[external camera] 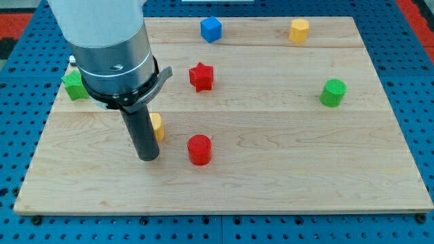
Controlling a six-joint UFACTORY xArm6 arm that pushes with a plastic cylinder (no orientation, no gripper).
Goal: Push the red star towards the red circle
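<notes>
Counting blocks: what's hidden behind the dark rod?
A yellow block peeks out at the rod's right edge; its shape stays covered. My tip rests left of the red circle.

**Block count on the wooden board: seven**

Seven blocks lie on the wooden board (271,183), counted by colour and placed from the red star (201,76).

- Red, two: the red star itself and the red circle (199,149), which sits toward the view's bottom from the star.
- Yellow, two: a yellow hexagon-like block (299,30) up and to the view's right of the star, and a yellow block (157,126), shape half hidden, down and to its left.
- Green, two: a green cylinder (333,93) far to the star's right, a green block (73,85) far to its left.
- Blue, one: a blue cube (211,29) just above the star.
</notes>
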